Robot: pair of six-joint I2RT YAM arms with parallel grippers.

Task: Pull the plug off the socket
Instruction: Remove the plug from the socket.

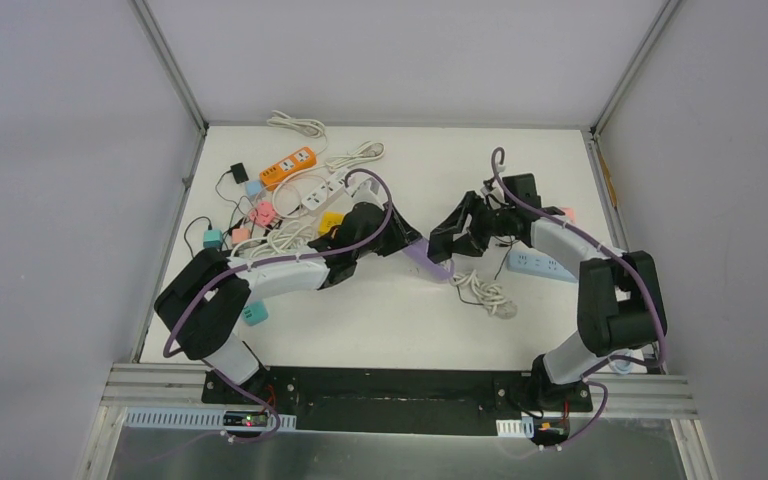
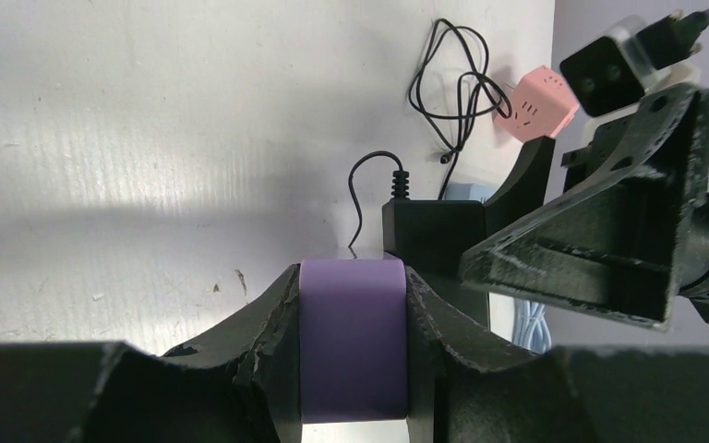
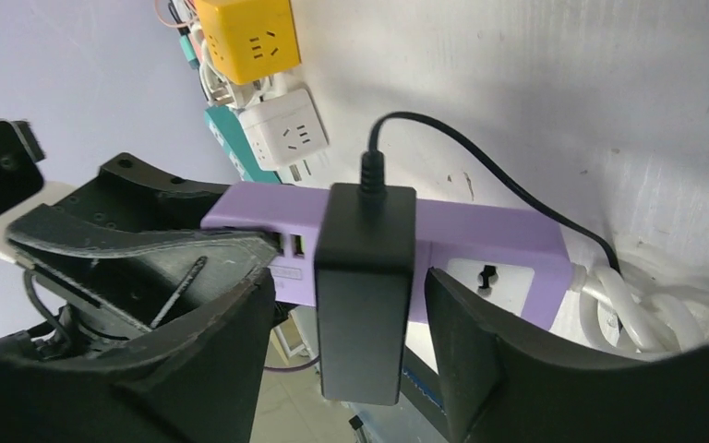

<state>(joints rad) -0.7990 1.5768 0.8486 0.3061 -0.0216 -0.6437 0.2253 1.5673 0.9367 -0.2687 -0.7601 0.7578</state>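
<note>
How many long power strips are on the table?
4: orange strip and white strip far left, purple strip in the middle, pale blue strip at right. More may be hidden.

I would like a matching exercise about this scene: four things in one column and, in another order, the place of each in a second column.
1 purple power strip
2 black adapter
3 yellow cube socket
4 pink cube socket

A between the right fingers, plugged in
B clamped by the left fingers
C beside a looped thin black cable
D next to a white cube socket

Pairs: 1-B, 2-A, 3-D, 4-C
</note>
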